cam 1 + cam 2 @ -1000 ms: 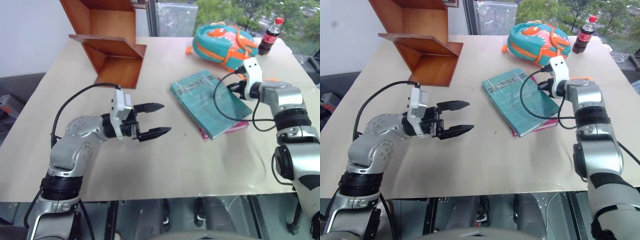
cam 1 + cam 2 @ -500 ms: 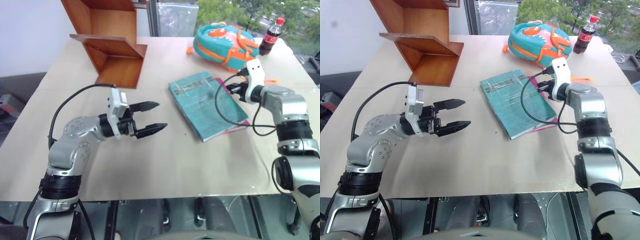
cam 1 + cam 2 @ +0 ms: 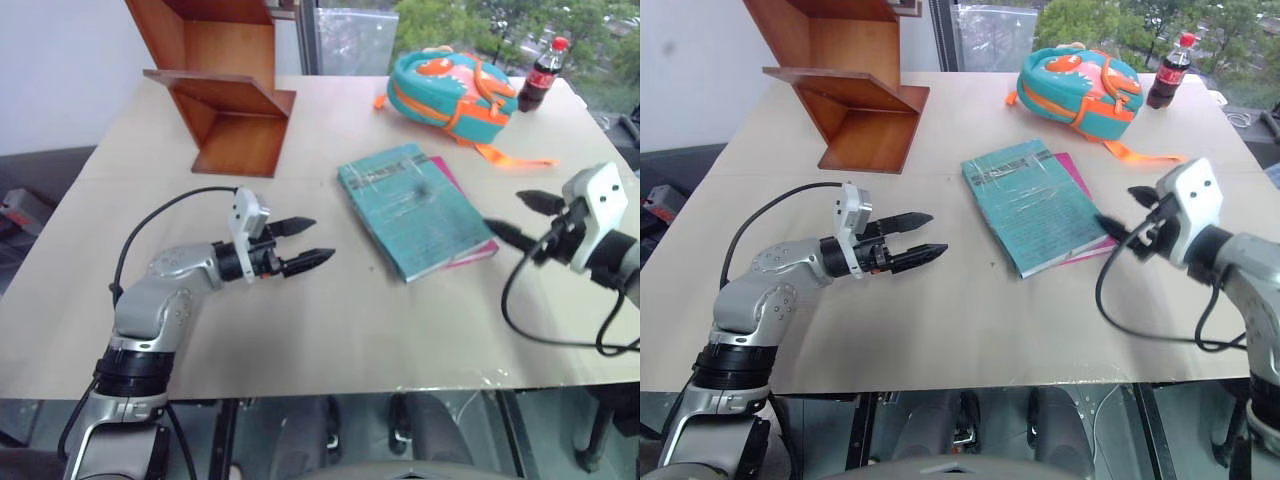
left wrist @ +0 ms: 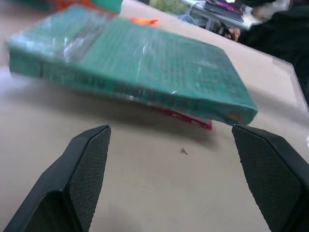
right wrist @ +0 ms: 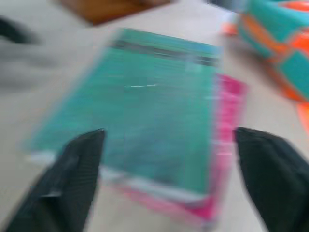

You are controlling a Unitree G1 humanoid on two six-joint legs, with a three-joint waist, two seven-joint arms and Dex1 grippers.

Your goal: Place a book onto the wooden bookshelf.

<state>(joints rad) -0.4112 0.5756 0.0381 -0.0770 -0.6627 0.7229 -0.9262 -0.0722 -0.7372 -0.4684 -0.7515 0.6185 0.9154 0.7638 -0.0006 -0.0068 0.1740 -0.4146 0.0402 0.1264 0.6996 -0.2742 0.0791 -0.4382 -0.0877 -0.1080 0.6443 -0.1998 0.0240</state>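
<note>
The teal-green book (image 3: 412, 208) lies flat mid-table on top of a smaller pink book (image 3: 472, 250). The wooden bookshelf (image 3: 222, 92) stands at the table's far left. My left gripper (image 3: 320, 238) hovers low over the table left of the book, open and empty, pointing at the book's spine (image 4: 130, 67). My right gripper (image 3: 505, 211) is open and empty just off the book's right edge, raised above the table. Its wrist view looks down on the teal cover (image 5: 145, 106) between its spread fingers (image 5: 77, 169).
A teal and orange backpack (image 3: 450, 85) lies at the far side behind the books, its orange strap (image 3: 515, 158) trailing toward the right. A cola bottle (image 3: 540, 72) stands at the far right corner. Bare tabletop (image 3: 340, 320) runs along the near edge.
My right gripper has moved off the book's right edge, opened and pulled back toward me. My left gripper has sunk lower and rolled. The teal book has slid slightly left over the pink one.
</note>
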